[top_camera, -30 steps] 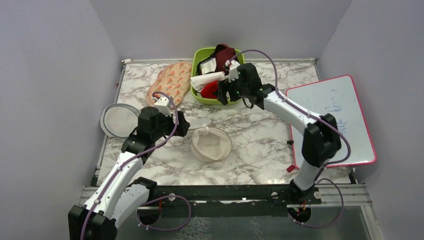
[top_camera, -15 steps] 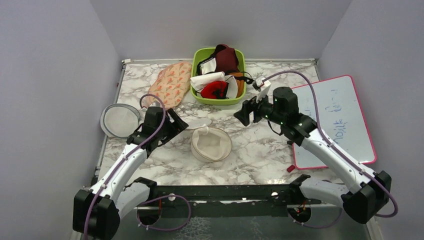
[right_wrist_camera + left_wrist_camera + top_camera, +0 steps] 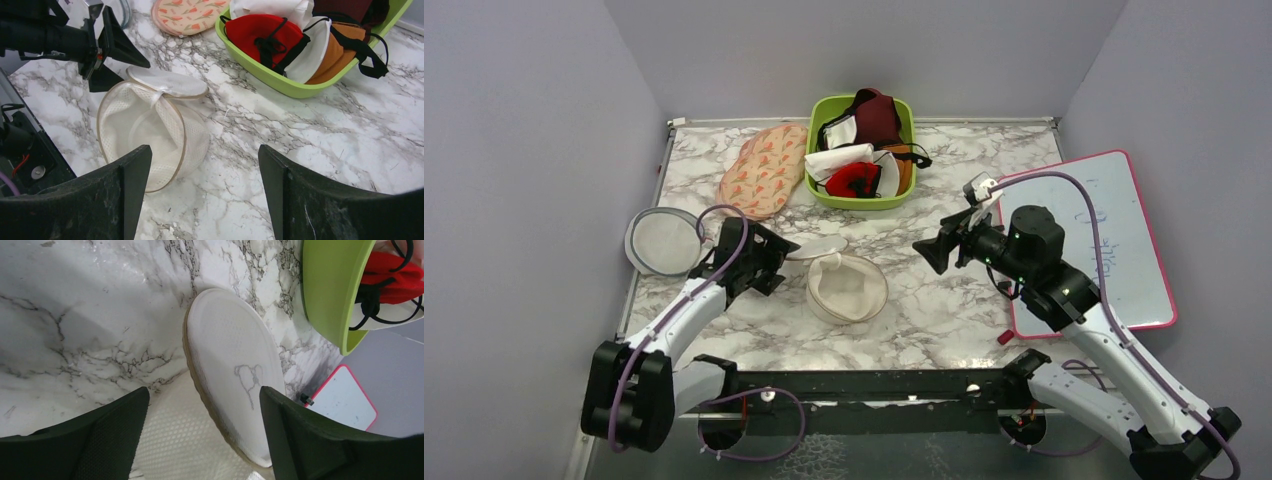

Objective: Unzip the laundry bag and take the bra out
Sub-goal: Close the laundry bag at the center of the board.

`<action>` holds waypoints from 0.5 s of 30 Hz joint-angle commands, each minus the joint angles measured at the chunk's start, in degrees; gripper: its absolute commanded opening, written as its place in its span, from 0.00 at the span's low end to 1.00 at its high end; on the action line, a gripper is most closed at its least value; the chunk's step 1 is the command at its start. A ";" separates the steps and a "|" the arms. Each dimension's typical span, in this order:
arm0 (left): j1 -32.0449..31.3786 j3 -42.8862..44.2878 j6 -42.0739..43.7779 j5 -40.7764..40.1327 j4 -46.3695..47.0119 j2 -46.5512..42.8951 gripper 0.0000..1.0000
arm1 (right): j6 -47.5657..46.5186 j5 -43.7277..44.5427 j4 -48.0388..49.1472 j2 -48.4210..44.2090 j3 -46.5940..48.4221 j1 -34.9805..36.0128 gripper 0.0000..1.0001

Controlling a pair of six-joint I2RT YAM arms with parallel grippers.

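Note:
The laundry bag [image 3: 847, 287] lies unzipped on the marble table, its mesh bowl empty and its round lid [image 3: 824, 247] folded back. The lid's white face with a black mark shows in the left wrist view [image 3: 235, 385]. The red bra [image 3: 854, 180] with black trim lies in the green bin [image 3: 902, 190], also in the right wrist view [image 3: 260, 32]. My left gripper [image 3: 774, 262] is open and empty just left of the bag, jaws either side of the lid's rim [image 3: 202, 395]. My right gripper [image 3: 929, 255] is open and empty, right of the bag [image 3: 204, 150].
The bin also holds a dark maroon garment [image 3: 876, 115] and white cloths [image 3: 839, 160]. Pink floral pads [image 3: 766, 168] lie at the back left. A grey-rimmed mesh disc [image 3: 664, 241] is at the left edge. A pink-framed whiteboard [image 3: 1089, 235] lies on the right.
My right gripper has pulled back from the green bin toward the front right, empty, leaving the bra in the bin. My left arm has lowered beside the bag.

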 commanded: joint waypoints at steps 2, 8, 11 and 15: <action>1.89 -2.96 -3.33 5.67 13.04 4.80 0.66 | -0.51 2.11 -1.45 -2.43 -1.38 -0.32 0.77; 3.99 -5.91 -2.21 9.51 24.99 7.85 0.49 | -0.60 3.45 -1.30 -3.23 -1.95 -0.32 0.77; 5.17 -6.82 -0.45 11.95 32.09 8.72 0.46 | -0.60 3.59 -1.06 -2.91 -2.29 -0.32 0.77; 6.20 -7.05 -0.30 15.06 35.41 9.66 0.39 | -0.60 3.91 -1.21 -2.19 -2.16 -0.32 0.77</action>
